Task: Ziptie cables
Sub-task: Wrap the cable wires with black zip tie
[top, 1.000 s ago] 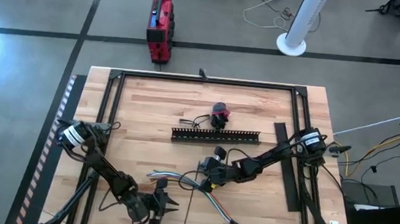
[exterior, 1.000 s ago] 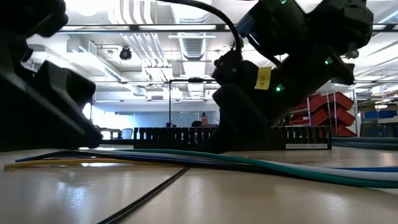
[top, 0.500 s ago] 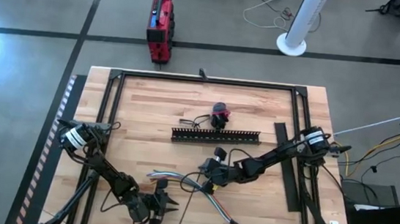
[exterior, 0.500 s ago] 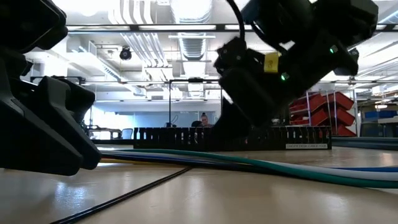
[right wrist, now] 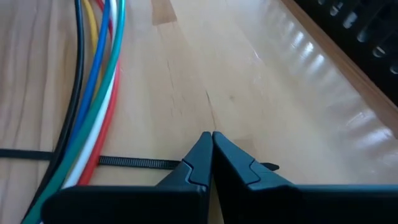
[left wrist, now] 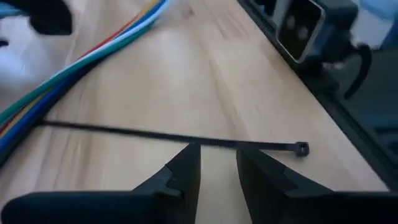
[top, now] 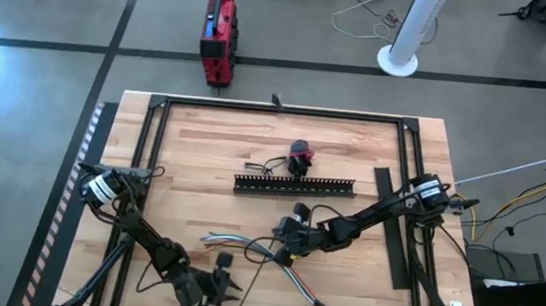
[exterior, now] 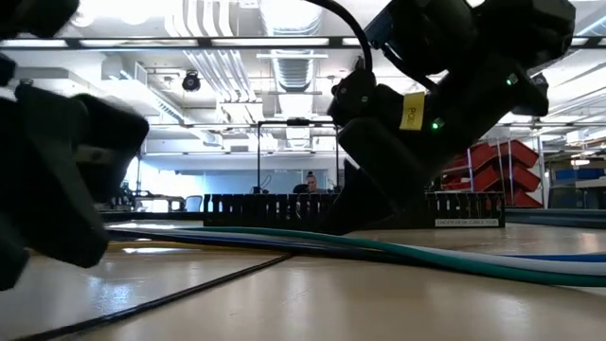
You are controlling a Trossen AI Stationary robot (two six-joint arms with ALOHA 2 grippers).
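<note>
The ziptie lies flat under the cables, not looped. Left gripper slightly open, empty; right gripper shut, empty.

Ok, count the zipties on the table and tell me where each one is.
1. The ziptie lies flat on the wooden table near its front edge, just ahead of the left gripper, running under the cables. More could hide beneath the arms.
</note>
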